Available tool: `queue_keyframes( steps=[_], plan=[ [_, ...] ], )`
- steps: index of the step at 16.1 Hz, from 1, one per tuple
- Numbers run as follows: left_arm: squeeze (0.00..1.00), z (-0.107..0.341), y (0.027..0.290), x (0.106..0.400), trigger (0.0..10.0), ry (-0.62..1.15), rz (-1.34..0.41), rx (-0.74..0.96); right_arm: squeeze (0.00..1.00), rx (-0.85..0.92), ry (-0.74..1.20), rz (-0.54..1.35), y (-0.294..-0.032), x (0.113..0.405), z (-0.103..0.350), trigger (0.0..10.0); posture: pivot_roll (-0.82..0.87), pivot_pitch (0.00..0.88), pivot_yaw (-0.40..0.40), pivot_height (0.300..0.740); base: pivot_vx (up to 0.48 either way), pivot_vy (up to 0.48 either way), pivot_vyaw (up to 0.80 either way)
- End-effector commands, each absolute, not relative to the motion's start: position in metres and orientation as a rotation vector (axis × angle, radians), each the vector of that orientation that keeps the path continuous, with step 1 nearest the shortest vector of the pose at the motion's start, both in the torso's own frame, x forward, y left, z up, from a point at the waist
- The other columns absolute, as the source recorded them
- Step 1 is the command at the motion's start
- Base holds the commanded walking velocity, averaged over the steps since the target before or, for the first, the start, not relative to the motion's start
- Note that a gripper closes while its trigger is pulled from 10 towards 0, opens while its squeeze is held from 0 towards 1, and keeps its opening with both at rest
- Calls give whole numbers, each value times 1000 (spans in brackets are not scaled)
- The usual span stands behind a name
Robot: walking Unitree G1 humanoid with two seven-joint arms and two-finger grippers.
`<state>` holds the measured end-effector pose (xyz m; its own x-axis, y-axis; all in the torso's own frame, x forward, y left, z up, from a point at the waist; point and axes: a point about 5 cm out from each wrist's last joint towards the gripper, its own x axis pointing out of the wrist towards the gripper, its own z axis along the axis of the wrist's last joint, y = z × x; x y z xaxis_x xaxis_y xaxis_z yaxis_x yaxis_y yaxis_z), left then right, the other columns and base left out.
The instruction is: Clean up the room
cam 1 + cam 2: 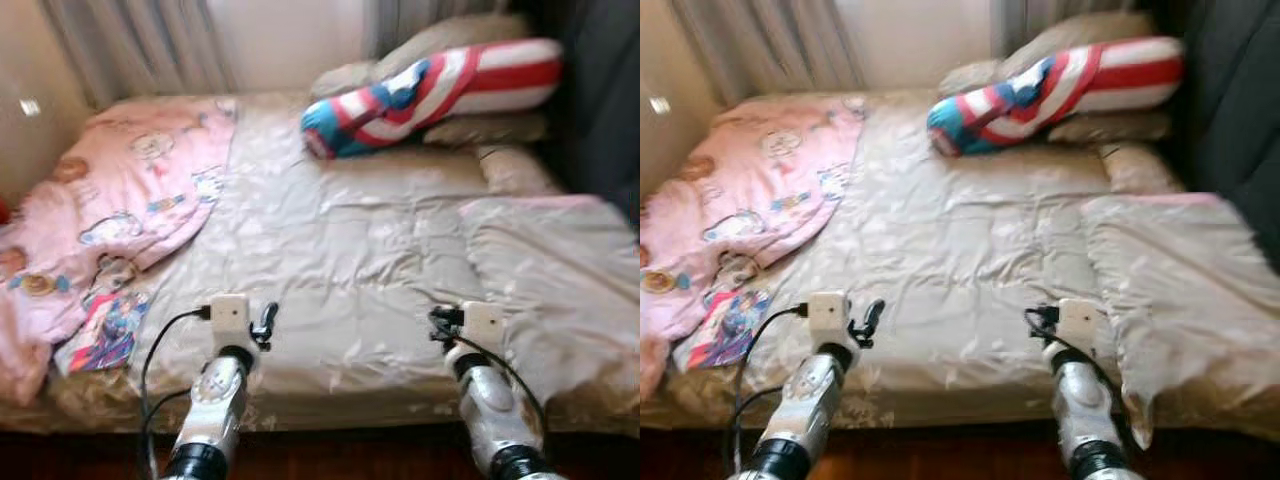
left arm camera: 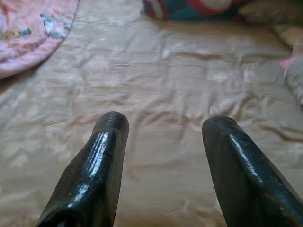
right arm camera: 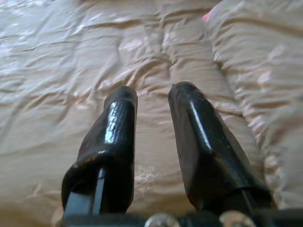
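Two grippers over beige bedsheet: left gripper spread wide, right gripper slightly parted, both empty; pink blanket far left, print apparently illegible.

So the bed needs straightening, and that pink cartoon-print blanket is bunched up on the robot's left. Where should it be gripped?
Grip the pink cartoon-print blanket at its loose curved hem lying on the beige satin sheet, coming from the robot's right with the open left end effector. That edge lies flat, thin and exposed, so probably easiest to pinch.
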<state>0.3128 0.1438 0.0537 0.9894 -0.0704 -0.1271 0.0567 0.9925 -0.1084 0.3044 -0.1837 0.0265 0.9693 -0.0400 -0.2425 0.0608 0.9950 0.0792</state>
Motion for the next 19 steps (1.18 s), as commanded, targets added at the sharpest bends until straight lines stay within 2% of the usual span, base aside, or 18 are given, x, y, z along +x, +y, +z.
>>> queue_keyframes(
  steps=[1,9,19],
  plan=[
    [0,48,154,309,10000,152,-24,-104,0,100,227,-16,-171,308,30,10000,-45,65,16,740,0,480,0],
    [0,51,160,312,10000,142,-2,-97,0,110,221,-4,-165,310,32,10000,-36,110,29,740,0,480,0],
    [0,52,163,313,10000,139,6,-91,0,112,222,-2,-163,309,31,10000,-29,121,31,740,0,480,0]
  ],
)
